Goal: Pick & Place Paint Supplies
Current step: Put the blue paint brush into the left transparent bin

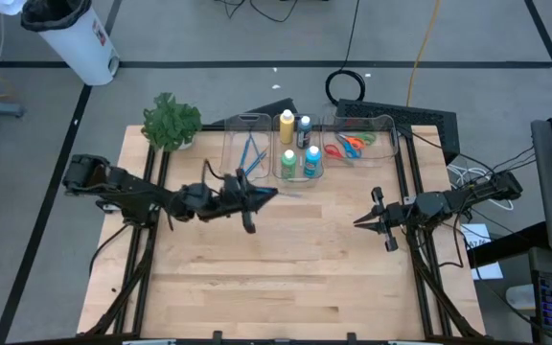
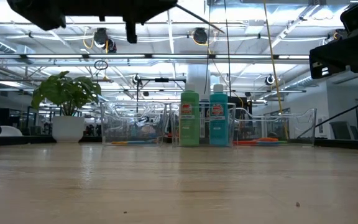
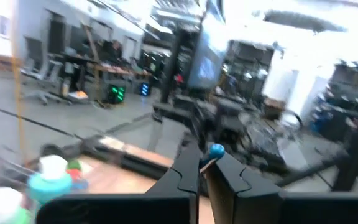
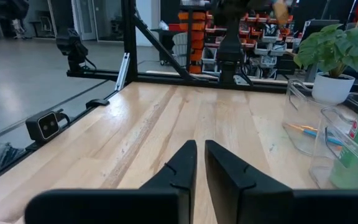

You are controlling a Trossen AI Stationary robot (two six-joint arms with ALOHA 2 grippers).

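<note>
Pinching a thin blue paintbrush [image 3: 211,154] near one end, the left gripper [image 1: 257,198] hung above the worktop [image 1: 286,278], just on the near side of the clear bins, its jaws pressed together on the handle. The hold looked slight. A brush caught so close to its tip could swivel or slide out if the arm swung quickly, and a long free shaft could catch a bin wall on the way down and be levered loose.

The brush itself was slim and straight, blue with a touch of orange at the held end, and stuck out past the jaws as a fine line in the low view. More brushes of the same kind [image 1: 252,151] lay in the left bin [image 1: 230,144]. Yellow [image 1: 287,126], dark [image 1: 304,127], green [image 1: 288,163] and blue [image 1: 311,161] bottles stood in the middle bin, and scissors [image 1: 353,144] lay in the right one. The right gripper [image 1: 360,221] waited over bare wood, its jaws nearly touching with nothing between them. A potted plant [image 1: 171,123] stood at the far left corner.
</note>
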